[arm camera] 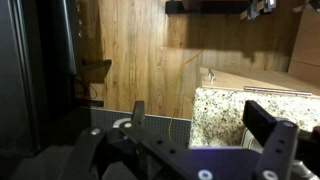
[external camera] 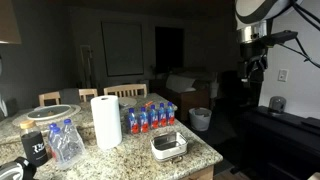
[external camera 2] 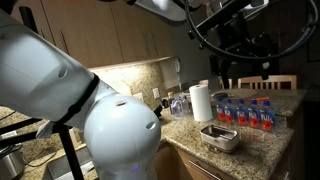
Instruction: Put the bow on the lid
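Whitish bow [external camera: 168,147], speckled beige counter [external camera: 118,156]

One paper towel roll [external camera: 106,122] shows in both exterior views, and so does one bow [external camera: 168,146], a small whitish plastic tub. There is one granite counter [external camera: 125,156]. One round pale dish [external camera: 52,113] and one dark container [external camera: 35,147] appear in an exterior view. One block of small water bottles [external camera: 150,117] has red and blue labels, and about six bottles show. There is also one clear bag of bottles [external camera: 67,142]. Three wooden chairs [external camera: 125,90] and one white bin [external camera: 200,119] complete the count.
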Controlling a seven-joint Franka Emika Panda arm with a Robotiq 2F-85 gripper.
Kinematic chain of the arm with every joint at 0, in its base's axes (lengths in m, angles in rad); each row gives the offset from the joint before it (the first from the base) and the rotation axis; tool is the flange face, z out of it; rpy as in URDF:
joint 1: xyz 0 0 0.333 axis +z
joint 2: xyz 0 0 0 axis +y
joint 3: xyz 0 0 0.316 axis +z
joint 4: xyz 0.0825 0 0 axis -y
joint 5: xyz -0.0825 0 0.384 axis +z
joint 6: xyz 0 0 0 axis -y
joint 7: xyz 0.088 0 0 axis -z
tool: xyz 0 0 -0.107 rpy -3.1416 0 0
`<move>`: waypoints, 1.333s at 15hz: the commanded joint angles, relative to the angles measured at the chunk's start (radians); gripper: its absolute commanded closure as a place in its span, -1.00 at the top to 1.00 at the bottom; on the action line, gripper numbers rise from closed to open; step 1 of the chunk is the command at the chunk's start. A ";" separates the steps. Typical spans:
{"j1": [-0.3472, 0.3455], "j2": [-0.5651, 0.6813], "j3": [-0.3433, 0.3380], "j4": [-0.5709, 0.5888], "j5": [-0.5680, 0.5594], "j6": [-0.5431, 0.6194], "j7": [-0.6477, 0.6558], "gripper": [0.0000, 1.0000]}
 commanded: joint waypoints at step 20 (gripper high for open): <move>0.130 0.104 0.030 -0.098 0.184 0.220 0.073 1.00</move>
